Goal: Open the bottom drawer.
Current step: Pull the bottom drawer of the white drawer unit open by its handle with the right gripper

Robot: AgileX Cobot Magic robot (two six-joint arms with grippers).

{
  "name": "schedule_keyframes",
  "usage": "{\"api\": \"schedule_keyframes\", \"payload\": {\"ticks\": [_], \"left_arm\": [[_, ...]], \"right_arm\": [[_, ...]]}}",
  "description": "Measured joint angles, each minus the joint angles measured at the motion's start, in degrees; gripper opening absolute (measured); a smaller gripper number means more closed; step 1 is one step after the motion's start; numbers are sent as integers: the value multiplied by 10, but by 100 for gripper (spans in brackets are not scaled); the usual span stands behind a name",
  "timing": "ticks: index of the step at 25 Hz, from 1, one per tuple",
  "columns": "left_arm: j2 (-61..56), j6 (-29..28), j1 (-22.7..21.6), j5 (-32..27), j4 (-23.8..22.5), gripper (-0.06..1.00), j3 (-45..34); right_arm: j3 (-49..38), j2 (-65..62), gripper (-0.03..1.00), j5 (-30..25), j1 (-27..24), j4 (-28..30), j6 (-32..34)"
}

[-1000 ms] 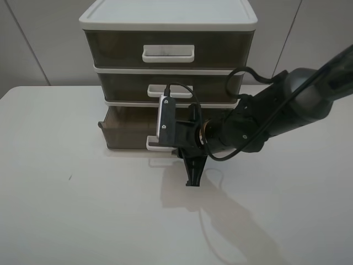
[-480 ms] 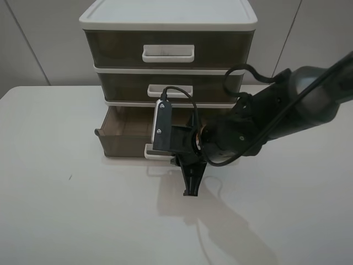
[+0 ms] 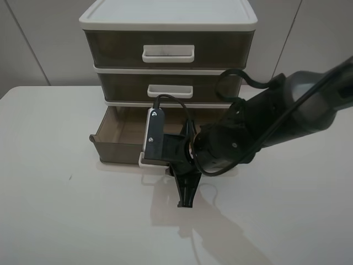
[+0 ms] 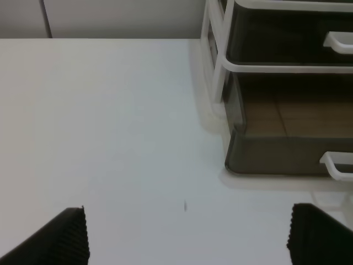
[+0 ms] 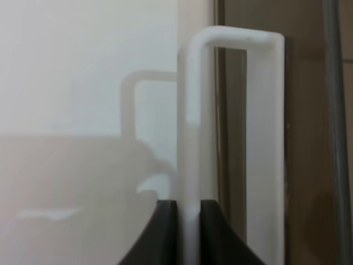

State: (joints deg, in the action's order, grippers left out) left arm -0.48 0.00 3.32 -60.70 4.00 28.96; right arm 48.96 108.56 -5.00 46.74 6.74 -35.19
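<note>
The bottom drawer (image 3: 113,148), smoky-brown with a white loop handle (image 3: 144,162), stands partly pulled out of the white-framed three-drawer unit (image 3: 168,19). My right gripper (image 3: 168,164) reaches in from the right and is shut on that handle. In the right wrist view its black fingers (image 5: 165,234) pinch the white handle bar (image 5: 187,138). My left gripper (image 4: 187,234) is open and empty above the table, left of the unit, and out of the exterior high view. The left wrist view shows the drawer (image 4: 281,152) open, with its inside visible.
The middle drawer (image 3: 127,87) and top drawer (image 3: 113,49) are closed. The unit stands at the back of the white table (image 3: 66,210), against a grey wall. My right arm and its cable (image 3: 242,74) cross in front of the unit's right side.
The bottom drawer has slid further out toward the table's front. My right gripper moved with it, still shut on the handle.
</note>
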Motion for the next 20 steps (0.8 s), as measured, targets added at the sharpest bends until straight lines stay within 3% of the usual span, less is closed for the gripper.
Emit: {"api": "schedule_keyframes", "payload": {"ticks": [20], "left_arm": [[0,0,0,0,0,74,0]], "right_arm": [[1,-10,7,-59,44,-7,13]]}}
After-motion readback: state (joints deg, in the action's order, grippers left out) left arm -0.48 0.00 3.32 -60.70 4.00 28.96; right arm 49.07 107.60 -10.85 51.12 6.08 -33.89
